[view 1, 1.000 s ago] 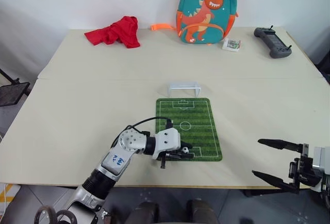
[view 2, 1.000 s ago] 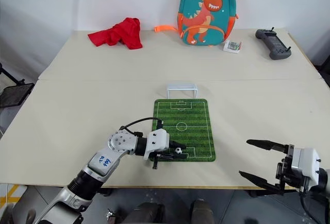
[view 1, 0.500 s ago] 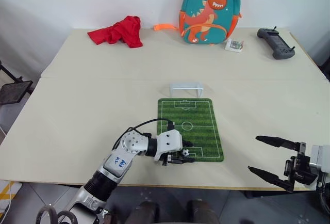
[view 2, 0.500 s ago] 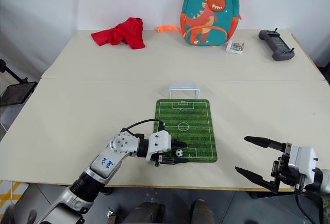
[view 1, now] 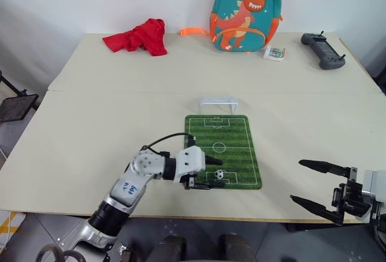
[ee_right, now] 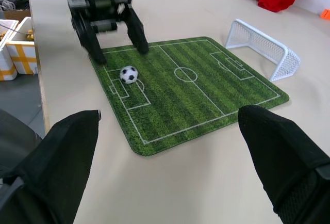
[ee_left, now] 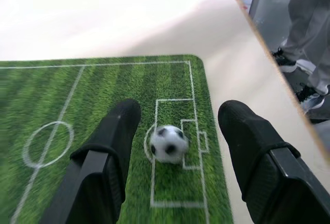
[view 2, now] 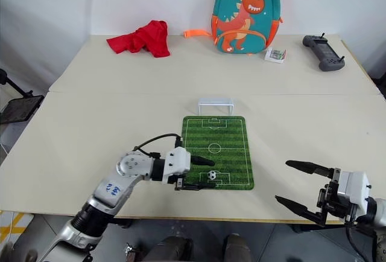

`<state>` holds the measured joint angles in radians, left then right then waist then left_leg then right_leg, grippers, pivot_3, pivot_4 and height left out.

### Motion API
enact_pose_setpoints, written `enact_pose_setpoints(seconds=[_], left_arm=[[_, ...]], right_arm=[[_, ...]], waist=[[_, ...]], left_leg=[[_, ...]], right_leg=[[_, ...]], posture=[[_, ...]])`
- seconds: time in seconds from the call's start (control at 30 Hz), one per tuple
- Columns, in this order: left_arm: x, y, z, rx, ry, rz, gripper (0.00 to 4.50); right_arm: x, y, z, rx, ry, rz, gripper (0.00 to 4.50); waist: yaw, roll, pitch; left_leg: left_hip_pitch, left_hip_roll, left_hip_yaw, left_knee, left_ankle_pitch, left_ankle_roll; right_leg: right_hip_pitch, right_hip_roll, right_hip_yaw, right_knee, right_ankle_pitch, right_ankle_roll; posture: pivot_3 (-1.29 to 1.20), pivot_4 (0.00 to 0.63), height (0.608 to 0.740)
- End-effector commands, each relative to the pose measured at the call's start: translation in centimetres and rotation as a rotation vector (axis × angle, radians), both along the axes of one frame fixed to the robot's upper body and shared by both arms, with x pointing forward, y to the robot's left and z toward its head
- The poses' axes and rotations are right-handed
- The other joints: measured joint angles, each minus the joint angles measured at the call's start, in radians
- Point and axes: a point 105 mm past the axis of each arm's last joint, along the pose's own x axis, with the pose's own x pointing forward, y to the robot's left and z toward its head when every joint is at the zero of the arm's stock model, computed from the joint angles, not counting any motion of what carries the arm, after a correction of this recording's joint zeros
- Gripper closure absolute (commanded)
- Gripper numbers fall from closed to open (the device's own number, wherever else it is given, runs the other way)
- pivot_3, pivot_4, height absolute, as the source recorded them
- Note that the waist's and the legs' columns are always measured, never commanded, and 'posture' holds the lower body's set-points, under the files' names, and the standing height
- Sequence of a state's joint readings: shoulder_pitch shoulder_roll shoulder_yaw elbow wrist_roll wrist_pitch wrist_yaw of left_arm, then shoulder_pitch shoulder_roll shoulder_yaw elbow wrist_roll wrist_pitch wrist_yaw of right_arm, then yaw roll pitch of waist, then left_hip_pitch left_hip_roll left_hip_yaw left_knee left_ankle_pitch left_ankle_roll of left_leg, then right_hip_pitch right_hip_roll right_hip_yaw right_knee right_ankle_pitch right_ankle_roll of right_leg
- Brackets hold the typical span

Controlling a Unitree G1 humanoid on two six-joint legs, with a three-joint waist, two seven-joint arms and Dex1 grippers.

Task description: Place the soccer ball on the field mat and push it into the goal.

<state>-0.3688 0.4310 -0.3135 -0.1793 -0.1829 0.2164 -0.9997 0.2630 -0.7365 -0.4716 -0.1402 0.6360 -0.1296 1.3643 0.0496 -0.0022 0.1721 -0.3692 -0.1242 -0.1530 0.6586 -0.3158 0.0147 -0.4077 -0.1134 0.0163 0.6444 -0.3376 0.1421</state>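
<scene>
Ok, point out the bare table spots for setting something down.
Free: the wide stretch between the red cloth and the field mat, and right of the mat up to the controller. Crowded: the mat's near end, with the soccer ball and left gripper.

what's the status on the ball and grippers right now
Left gripper open, ball free between its fingers. Soccer ball on field mat, near penalty box. Right gripper open, off mat. Path to goal clear.

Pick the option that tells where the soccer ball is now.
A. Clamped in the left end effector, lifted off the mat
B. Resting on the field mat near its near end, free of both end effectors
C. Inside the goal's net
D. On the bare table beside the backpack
B: the soccer ball lies on the field mat, in the open gap of the left end effector, which does not touch it.
</scene>
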Motion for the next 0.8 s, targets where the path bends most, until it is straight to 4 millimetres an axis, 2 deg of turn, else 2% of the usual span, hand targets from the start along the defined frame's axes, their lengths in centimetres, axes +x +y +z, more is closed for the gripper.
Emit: enact_pose_setpoints(seconds=[0.03, 0.13, 0.17, 0.23, 0.37, 0.47, 0.67, 0.8], left_arm=[[-1.5, 1.4, 1.4, -0.034, 0.006, -0.020, 1.60], [-2.4, 3.0, 0.5, 0.016, 0.033, -0.009, 1.60], [-2.6, 3.3, 0.4, 0.011, 0.046, 0.000, 1.78], [-3.2, 3.8, -0.3, 0.006, 0.074, 0.021, 2.20], [-4.7, 4.0, -2.1, 0.019, 0.123, 0.011, 3.47], [-5.5, 2.8, -3.1, -0.019, 0.172, 0.009, 4.37], [-5.0, 0.9, -2.8, -0.089, 0.186, 0.035, 4.45], [-4.9, 0.6, -2.9, -0.091, 0.192, 0.034, 4.45]], right_arm=[[0.4, -0.3, 0.5, 0.000, -0.033, -0.001, 0.00], [0.8, -0.7, 0.5, -0.006, -0.047, -0.003, 0.00], [0.8, -0.7, 0.5, -0.008, -0.052, -0.002, 0.00], [0.9, -0.9, 0.5, -0.017, -0.069, -0.007, 0.00], [0.8, -1.5, 0.5, -0.022, -0.107, -0.034, 0.00], [0.5, -2.1, 0.3, -0.038, -0.113, -0.052, 0.00], [-0.6, -2.9, -0.2, -0.078, -0.095, -0.045, 0.00], [-0.8, -3.0, -0.4, -0.079, -0.086, -0.050, 0.00]], waist=[[-0.002, 0.000, 0.000], [-0.002, 0.000, 0.000], [-0.001, 0.000, 0.000], [0.002, 0.000, 0.000], [0.004, 0.000, 0.000], [0.005, 0.001, 0.000], [0.003, 0.000, 0.000], [0.001, 0.000, 0.000]], left_leg=[[0.000, 0.000, 0.000, 0.000, 0.000, 0.000], [0.000, 0.000, 0.000, -0.001, 0.000, 0.000], [0.000, 0.000, 0.000, -0.001, 0.000, 0.000], [0.000, 0.000, 0.000, -0.001, 0.000, 0.000], [0.000, 0.000, 0.000, -0.001, 0.000, 0.001], [0.000, 0.000, 0.001, -0.001, 0.000, 0.001], [0.001, 0.000, 0.002, -0.001, -0.001, 0.001], [0.001, 0.000, 0.003, -0.001, -0.001, 0.001]], right_leg=[[0.000, 0.000, 0.000, 0.000, 0.000, 0.000], [0.000, 0.000, 0.002, 0.000, 0.000, 0.000], [0.000, 0.000, 0.002, 0.000, 0.000, 0.000], [0.000, 0.000, 0.003, 0.000, 0.000, 0.000], [0.000, 0.000, 0.008, -0.001, 0.000, 0.000], [0.000, 0.000, 0.010, -0.001, 0.000, 0.000], [0.001, 0.001, 0.012, -0.001, 0.000, 0.000], [0.000, 0.001, 0.013, -0.001, 0.000, 0.000]], posture=[[0.00, 0.150, 0.740], [0.00, 0.150, 0.740], [0.00, 0.150, 0.740], [0.00, 0.150, 0.740], [0.00, 0.150, 0.740], [0.00, 0.150, 0.740], [0.00, 0.150, 0.740], [0.00, 0.150, 0.740]])
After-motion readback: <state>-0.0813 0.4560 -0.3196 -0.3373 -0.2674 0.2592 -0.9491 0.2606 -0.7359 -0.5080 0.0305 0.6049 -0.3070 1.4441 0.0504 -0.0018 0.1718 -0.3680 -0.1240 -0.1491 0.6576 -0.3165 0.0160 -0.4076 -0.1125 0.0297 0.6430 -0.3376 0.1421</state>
